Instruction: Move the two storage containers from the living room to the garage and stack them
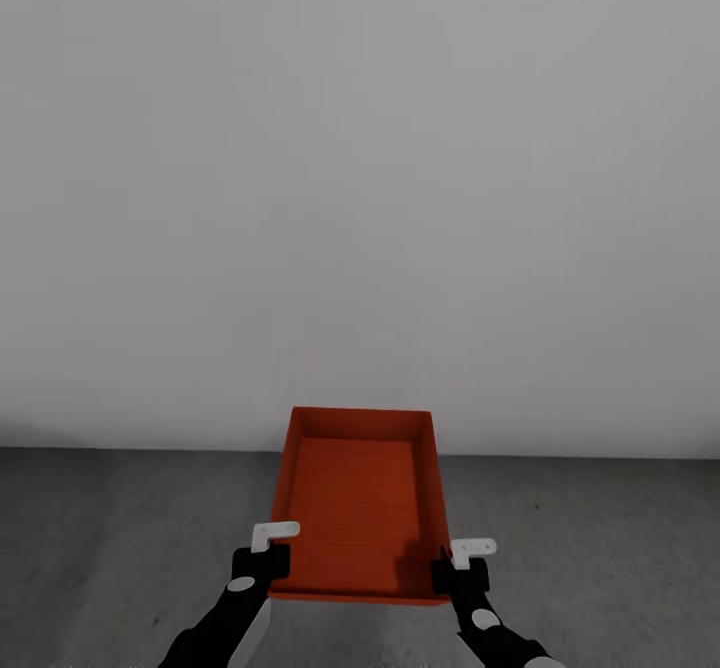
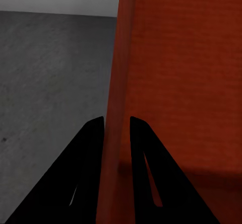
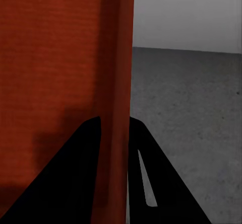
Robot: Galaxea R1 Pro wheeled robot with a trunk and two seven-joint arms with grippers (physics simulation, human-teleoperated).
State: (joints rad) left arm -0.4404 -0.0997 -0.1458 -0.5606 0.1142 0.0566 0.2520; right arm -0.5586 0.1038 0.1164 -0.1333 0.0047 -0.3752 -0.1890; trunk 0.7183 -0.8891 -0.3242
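I'm looking at the floor [image 1: 120,548], dark grey mottled concrete running to the far white wall [image 1: 360,198], nothing visibly resting on it.

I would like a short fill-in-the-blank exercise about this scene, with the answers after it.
1. The container is held by ____ grippers.
2. The left gripper is shut on the container's side ____.
3. The floor under the container is dark ____ concrete.
4. Behind the container stands a plain white ____.

Answers: both; wall; grey; wall

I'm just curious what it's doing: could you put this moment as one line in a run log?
place: garage, grey floor, white wall | held: storage container | left gripper: jaws pinch side wall | right gripper: jaws pinch opposite wall
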